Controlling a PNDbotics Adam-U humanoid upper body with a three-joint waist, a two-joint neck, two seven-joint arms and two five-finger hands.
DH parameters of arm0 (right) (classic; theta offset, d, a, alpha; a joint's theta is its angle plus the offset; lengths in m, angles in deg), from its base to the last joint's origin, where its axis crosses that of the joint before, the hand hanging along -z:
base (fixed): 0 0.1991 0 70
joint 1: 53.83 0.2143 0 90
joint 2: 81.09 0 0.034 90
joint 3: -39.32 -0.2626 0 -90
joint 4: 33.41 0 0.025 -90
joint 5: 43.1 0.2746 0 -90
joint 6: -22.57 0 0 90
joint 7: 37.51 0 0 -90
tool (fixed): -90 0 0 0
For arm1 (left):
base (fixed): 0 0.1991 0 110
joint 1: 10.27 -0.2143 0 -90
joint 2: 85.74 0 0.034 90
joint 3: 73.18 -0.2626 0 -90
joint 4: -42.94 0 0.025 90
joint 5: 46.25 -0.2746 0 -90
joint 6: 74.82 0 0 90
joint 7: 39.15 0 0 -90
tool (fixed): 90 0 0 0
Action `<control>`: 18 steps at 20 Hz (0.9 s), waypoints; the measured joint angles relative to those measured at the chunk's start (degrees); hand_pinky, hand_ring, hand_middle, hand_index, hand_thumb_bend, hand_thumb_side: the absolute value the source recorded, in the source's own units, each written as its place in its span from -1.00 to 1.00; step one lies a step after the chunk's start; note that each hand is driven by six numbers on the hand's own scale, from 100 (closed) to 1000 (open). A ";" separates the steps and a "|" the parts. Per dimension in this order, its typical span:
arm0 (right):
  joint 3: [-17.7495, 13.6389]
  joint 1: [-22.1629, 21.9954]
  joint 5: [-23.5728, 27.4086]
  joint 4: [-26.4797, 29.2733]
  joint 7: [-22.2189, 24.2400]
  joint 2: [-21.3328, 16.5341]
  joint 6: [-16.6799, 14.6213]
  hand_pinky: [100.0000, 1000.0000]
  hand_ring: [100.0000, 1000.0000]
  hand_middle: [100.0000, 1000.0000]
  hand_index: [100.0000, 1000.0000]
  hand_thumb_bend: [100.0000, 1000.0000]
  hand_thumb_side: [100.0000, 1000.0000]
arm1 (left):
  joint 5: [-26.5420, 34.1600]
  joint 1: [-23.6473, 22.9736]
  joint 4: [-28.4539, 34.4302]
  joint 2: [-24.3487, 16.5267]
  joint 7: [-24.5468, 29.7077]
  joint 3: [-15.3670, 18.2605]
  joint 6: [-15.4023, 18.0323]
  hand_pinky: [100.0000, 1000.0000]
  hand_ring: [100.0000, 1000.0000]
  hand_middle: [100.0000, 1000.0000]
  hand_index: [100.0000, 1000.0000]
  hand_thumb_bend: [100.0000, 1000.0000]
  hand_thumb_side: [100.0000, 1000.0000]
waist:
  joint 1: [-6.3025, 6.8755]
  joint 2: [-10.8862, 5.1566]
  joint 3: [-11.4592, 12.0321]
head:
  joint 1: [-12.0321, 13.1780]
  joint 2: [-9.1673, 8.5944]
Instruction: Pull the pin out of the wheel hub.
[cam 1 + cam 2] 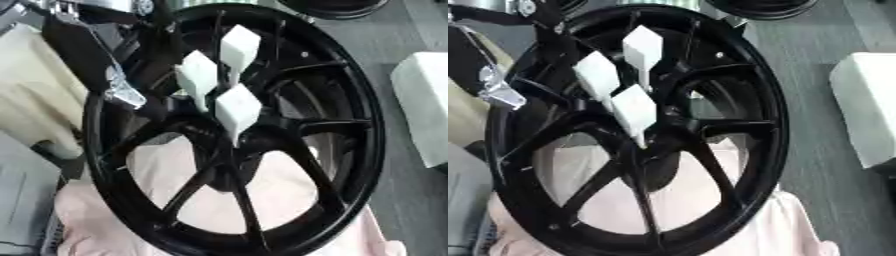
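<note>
here the black wheel hub (262, 150) lies flat on pale pink cloth (175, 185), presumably so its face and the three white pins (236, 107) clustered at its centre are reachable from above. the left hand (87, 55) reaches in from the upper left beside the pins, but whether its fingers are closed i cannot tell; the right hand does not show.
</note>
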 measured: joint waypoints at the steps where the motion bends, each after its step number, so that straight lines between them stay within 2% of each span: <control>1: 0.00 -0.01 0.00 -0.09 0.03 0.00 0.01 0.49 -0.01 -0.12 -0.04 -0.59 -0.45 | -1.97 0.22 -0.13 0.36 -0.23 -0.33 -0.46 0.22 -0.05 -0.11 0.32 0.26 -0.07 | 0.01 0.00 0.01 | 0.02 -0.01; 4: -0.01 -0.02 -0.03 -0.26 0.14 0.01 0.07 0.49 -0.01 -0.12 -0.04 -0.64 -0.44 | -5.54 0.90 -0.92 1.59 -0.88 -1.31 -1.34 0.19 -0.07 -0.14 0.28 0.28 0.04 | 0.01 0.00 0.02 | 0.10 -0.22; 9: -0.01 -0.03 -0.05 -0.27 0.19 0.02 0.09 0.49 -0.01 -0.12 -0.04 -0.67 -0.44 | -6.67 1.94 -2.38 3.41 -1.06 -2.46 -2.44 0.15 -0.11 -0.18 0.20 0.33 0.20 | 0.07 0.05 0.04 | 0.14 -0.43; 11: -0.02 -0.04 -0.06 -0.28 0.20 0.05 0.11 0.49 -0.01 -0.12 -0.04 -0.68 -0.43 | -7.21 2.32 -2.97 4.12 -1.00 -2.88 -2.81 0.10 -0.16 -0.24 0.12 0.34 0.19 | 0.20 0.09 0.07 | 0.15 -0.43; 14: -0.03 -0.04 -0.06 -0.28 0.28 0.09 0.18 0.50 -0.01 -0.12 -0.04 -0.69 -0.43 | -8.98 3.17 -4.36 5.44 -0.93 -3.48 -3.04 0.03 -0.24 -0.33 0.02 0.24 0.07 | 0.41 0.16 0.09 | 0.19 -0.43; 18: -0.16 -0.05 -0.09 -0.28 0.39 0.34 0.29 0.50 -0.01 -0.12 -0.04 -0.70 -0.42 | -10.90 3.56 -7.08 7.11 -1.09 -4.25 -3.16 0.01 -0.26 -0.36 -0.01 0.19 0.04 | 0.48 0.34 0.09 | 0.41 -0.45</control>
